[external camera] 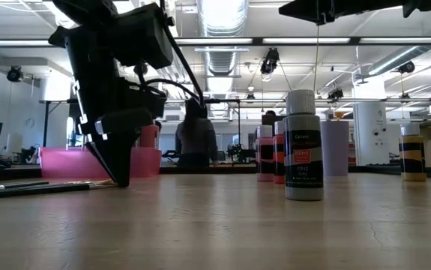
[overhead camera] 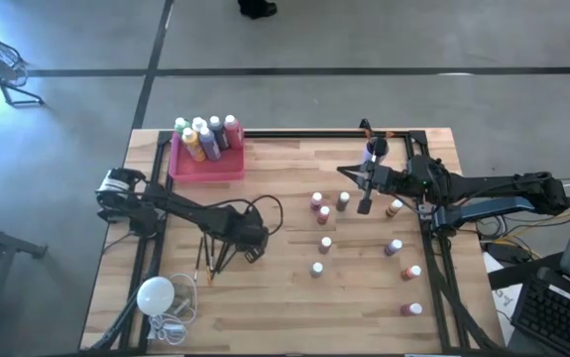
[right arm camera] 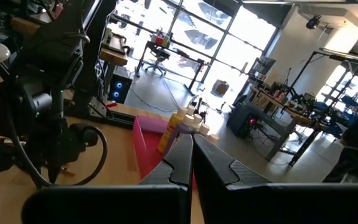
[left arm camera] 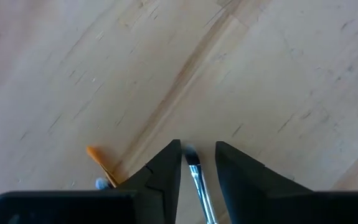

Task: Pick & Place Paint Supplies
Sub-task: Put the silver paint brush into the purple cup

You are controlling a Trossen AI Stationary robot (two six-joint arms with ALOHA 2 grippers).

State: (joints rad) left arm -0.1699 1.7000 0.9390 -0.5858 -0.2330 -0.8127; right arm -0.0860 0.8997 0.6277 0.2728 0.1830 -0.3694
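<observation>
Low over the tabletop [overhead camera: 285, 297], my left tool [left arm camera: 197, 163] straddles a brush [left arm camera: 195, 177], fingers apart, while my right tool [right arm camera: 192, 155] idles pinched together.

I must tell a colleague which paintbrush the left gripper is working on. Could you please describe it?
Start at the pink tray at the table's far left, then come toward the near edge to the left gripper. Several dark paintbrushes lie there. The wanted paintbrush lies between the open fingers; an orange-tipped brush lies outside them.

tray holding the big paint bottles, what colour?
Pink tray, at the table's far left; clearest in the high view.
</observation>
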